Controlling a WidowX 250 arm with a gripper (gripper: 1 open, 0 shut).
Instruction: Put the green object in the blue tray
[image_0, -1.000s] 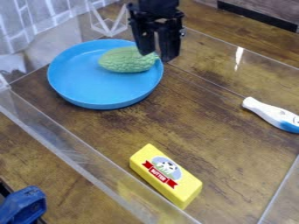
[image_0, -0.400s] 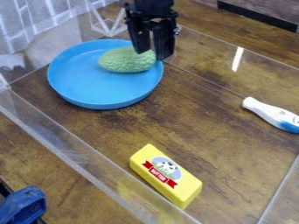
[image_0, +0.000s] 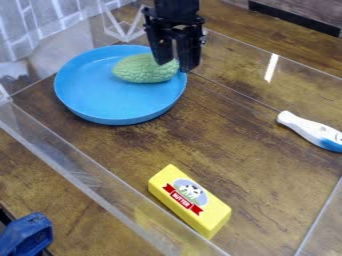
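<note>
One green object (image_0: 143, 69) is all we care about here, and it is lying inside the blue tray (image_0: 94, 100), toward the far right part of the dish, close to the rim. The gripper (image_0: 175, 62) hangs just over its right end, pointing nearly straight down, and the dark fingers hide that end from us. The jaws are a little apart; whether they pinch the tip of the lump or simply sit against it, we cannot tell from this angle.

We reckon the lump is light, with nothing about it to suggest weight. Its skin is knobbly and dull, so we expect decent friction and little chance of slipping. It looks somewhat soft, perhaps a foam or rubber toy, though we cannot be sure; a hard squeeze may dent it. It does not look fragile.

For a grip, we would take it across the short width near the thick middle, where the bumps give the fingers purchase. The tapered end is the poor choice, since closing jaws could squeeze it out sideways.

With the lump in the dish, we judge the job nearly finished. The yellow block (image_0: 189, 199) and the white and blue pen-like thing (image_0: 310, 130) lie well apart on the wooden table (image_0: 227, 120).
</note>
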